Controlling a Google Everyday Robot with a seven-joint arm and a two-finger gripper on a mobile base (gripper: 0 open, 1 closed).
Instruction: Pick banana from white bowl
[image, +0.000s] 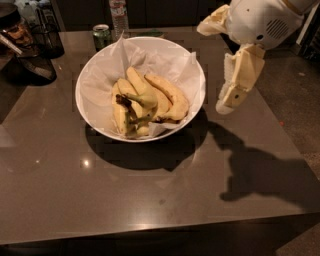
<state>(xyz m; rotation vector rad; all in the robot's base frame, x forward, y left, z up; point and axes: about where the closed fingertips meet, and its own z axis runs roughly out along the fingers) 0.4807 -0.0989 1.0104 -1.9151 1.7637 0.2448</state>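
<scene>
Currently end effector (231, 95) hangs right of white bowl (79, 100), apart; openness: fully open; banana (138, 85) lies in bowl.

A dark grey-brown glossy table (150, 200) caught small light glints (86, 162) toward its front-left corner; speckled floor (301, 97) lay beyond its right edge.

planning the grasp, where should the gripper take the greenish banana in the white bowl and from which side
Probably the banana at its mid-body, from straight above: it lies on top of the pile, and the sloping wall of the white bowl blocks a sideways approach. The gripper hangs beside the bowl, outside its rim.
</scene>
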